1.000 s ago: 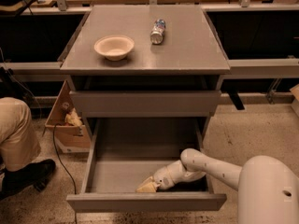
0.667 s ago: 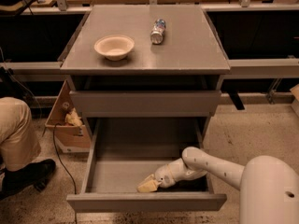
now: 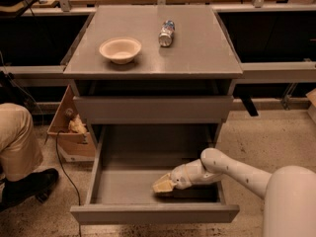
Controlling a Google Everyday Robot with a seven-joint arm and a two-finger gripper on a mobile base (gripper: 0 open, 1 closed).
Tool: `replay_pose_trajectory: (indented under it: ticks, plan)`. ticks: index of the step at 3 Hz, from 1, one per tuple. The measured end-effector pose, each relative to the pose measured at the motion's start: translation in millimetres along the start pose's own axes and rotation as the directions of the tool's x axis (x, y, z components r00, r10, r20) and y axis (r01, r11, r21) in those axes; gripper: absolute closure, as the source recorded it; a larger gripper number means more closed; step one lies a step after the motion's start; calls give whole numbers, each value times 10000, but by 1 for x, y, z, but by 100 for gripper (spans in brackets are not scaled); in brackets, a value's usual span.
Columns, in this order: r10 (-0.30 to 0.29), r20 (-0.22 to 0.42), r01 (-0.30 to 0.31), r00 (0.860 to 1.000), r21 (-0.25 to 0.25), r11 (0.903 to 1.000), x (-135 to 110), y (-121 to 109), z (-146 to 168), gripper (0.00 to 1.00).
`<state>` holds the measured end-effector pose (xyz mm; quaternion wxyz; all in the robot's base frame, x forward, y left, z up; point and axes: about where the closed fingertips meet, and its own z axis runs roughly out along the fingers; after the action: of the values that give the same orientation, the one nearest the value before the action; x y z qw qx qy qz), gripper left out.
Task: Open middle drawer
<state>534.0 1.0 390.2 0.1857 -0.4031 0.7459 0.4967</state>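
The grey cabinet (image 3: 153, 58) has three drawer levels. The top drawer (image 3: 153, 109) shows its flat grey front under the tabletop, pulled partly out. The middle drawer (image 3: 154, 212) is pulled far out towards me. My gripper (image 3: 161, 185) is low inside the middle drawer, near its floor at the centre right, pointing left. My white arm (image 3: 232, 169) reaches in over the drawer's right side. The gripper is below the top drawer and not touching it.
A tan bowl (image 3: 120, 49) and a can lying on its side (image 3: 167, 32) sit on the cabinet top. A person's leg and black shoe (image 3: 22, 181) are at the left. A cardboard box (image 3: 69, 127) stands left of the cabinet, with a cable on the floor.
My gripper has shifted slightly up and to the right inside the middle drawer. The drawers have not moved.
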Motion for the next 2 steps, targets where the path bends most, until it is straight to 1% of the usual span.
replay_pose_trajectory:
  ticks: [1, 2]
  plan:
    - [-341, -95, 348, 9994, 864, 9957, -9, -8, -32, 100]
    - [-845, -396, 902, 9956, 1780, 9799, -26, -12, -70, 100]
